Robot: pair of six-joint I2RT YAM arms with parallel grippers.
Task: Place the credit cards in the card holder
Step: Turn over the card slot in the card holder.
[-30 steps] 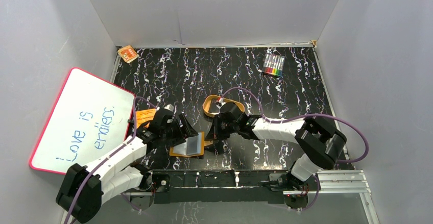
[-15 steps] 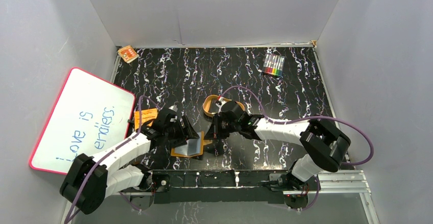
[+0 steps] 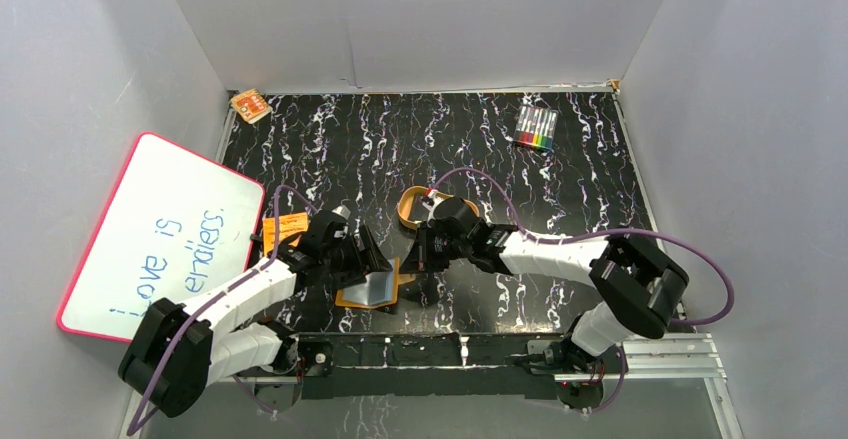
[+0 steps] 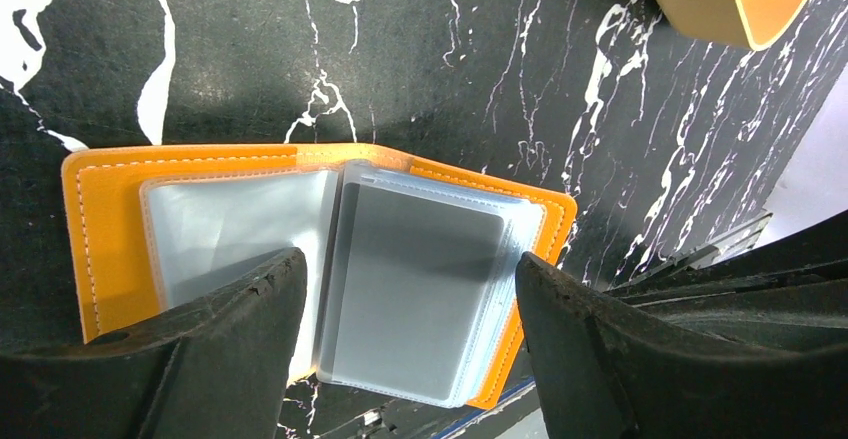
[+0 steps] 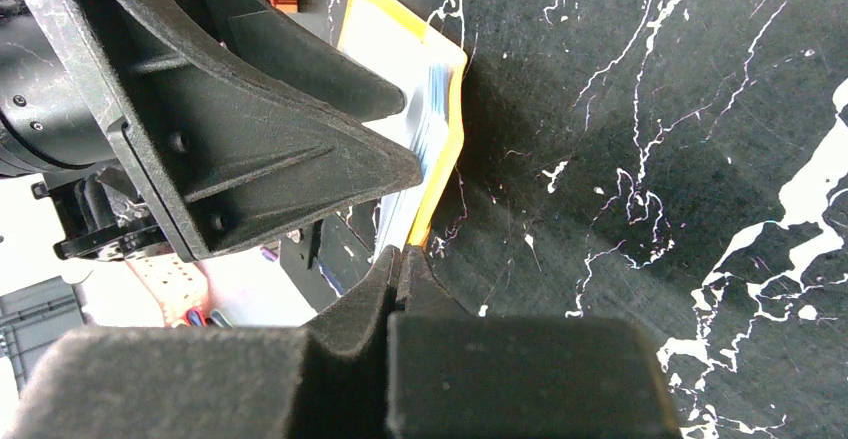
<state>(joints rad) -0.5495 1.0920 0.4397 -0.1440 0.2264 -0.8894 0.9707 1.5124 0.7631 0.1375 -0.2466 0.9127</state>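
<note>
The card holder (image 3: 372, 289) lies open near the table's front edge, orange-brown leather with pale blue-grey sleeves (image 4: 420, 289). A dark grey rectangle shows through the top sleeve; I cannot tell whether it is a card. No loose credit cards are in view. My left gripper (image 3: 357, 257) hovers over the holder (image 4: 100, 219), open, one finger (image 4: 230, 329) on each side of the sleeve stack, gripping nothing. My right gripper (image 3: 424, 271) is shut, its tips (image 5: 398, 259) at the orange right edge of the holder (image 5: 452, 129), with nothing seen between them.
A tan oval tray (image 3: 424, 207) sits just behind the right gripper. An orange printed booklet (image 3: 284, 227) lies left of the left gripper. A whiteboard (image 3: 160, 234) leans at the left, a marker pack (image 3: 537, 127) lies back right, and a small orange item (image 3: 250, 105) back left.
The left arm has shifted slightly right over the holder and its jaws have widened a little. The right gripper has stayed shut at the holder's edge.
</note>
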